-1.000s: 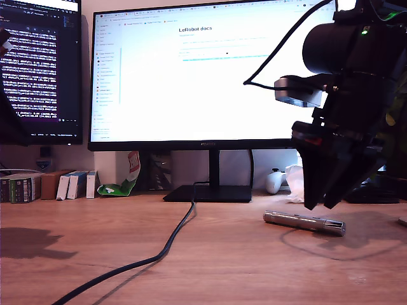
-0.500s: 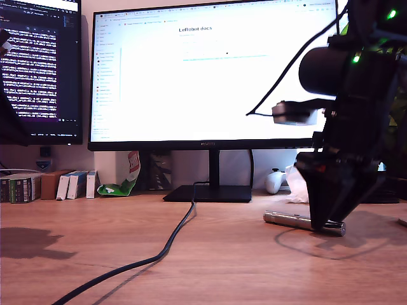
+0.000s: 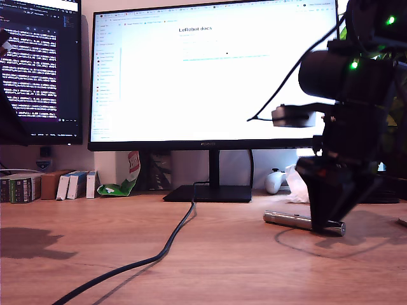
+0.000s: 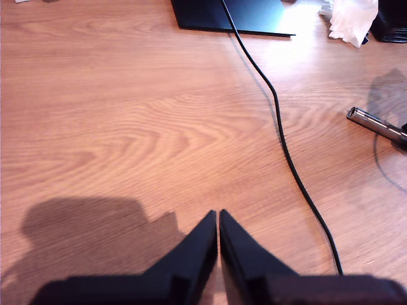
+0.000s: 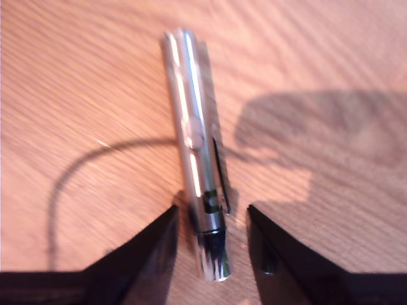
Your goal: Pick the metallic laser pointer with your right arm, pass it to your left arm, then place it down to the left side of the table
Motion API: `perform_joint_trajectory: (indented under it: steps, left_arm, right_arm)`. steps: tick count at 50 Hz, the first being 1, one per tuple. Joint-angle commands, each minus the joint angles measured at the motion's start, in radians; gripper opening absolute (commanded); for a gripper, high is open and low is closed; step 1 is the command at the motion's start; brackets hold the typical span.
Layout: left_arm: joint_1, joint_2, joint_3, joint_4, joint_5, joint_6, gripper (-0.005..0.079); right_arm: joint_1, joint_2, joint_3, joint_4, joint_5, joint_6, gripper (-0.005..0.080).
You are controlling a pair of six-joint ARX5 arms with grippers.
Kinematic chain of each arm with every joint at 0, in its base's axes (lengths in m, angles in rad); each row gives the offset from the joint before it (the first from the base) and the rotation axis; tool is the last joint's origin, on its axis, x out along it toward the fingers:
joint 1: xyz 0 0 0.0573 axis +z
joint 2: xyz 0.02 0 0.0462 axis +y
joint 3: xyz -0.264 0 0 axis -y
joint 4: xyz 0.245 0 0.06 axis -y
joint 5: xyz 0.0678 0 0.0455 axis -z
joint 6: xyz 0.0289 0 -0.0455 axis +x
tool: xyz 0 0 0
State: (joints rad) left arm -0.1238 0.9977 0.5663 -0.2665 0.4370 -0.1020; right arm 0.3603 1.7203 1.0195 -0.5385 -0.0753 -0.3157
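My second gripper (image 5: 210,222), jaws open astride the metallic laser pointer (image 5: 194,152) at the exterior view's right, should close squarely; my first gripper (image 4: 218,219) is closed, empty.

In the exterior view my second gripper (image 3: 329,219) covers part of the pointer (image 3: 287,219), so whether its fingers touch it there cannot be told. The second wrist view is blurred; the pointer's button and dark band still show. In the first wrist view the pointer (image 4: 375,122) is cut off. Most of the screen (image 3: 210,70) text is too small to read.
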Motion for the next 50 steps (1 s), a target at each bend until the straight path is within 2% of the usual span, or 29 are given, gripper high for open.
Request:
perform_joint_trajectory:
  steps: [1, 5, 13, 22, 28, 37, 50]
  left_arm:
    - [-0.004, 0.013, 0.010, 0.006, 0.001, 0.006, -0.0019]
    - [-0.004, 0.012, 0.010, 0.006, 0.001, 0.006, -0.0019]
    - [-0.004, 0.012, 0.010, 0.011, 0.001, 0.006, -0.0019]
    - [-0.004, 0.012, 0.010, 0.015, 0.001, 0.021, -0.0019]
    - [-0.004, 0.012, 0.010, 0.043, 0.003, 0.024, -0.0018]
    - [-0.003, 0.012, 0.010, 0.109, 0.029, 0.019, -0.0019]
    - [-0.003, 0.013, 0.010, 0.124, 0.078, -0.112, -0.0018]
  right_arm:
    - [-0.003, 0.043, -0.001, -0.003, 0.000, -0.003, 0.0278]
    - [-0.003, 0.046, -0.001, -0.002, 0.000, -0.004, 0.0272]
    - [-0.003, 0.046, 0.000, -0.004, -0.001, -0.012, 0.0121]
    - [-0.003, 0.046, 0.012, -0.005, -0.006, -0.014, 0.0047]
    - [0.000, 0.046, 0.061, -0.042, -0.042, -0.014, -0.0001]
    - [0.014, 0.046, 0.149, -0.099, -0.096, 0.002, -0.0004]
    - [0.069, 0.046, 0.271, -0.176, -0.187, 0.006, -0.0009]
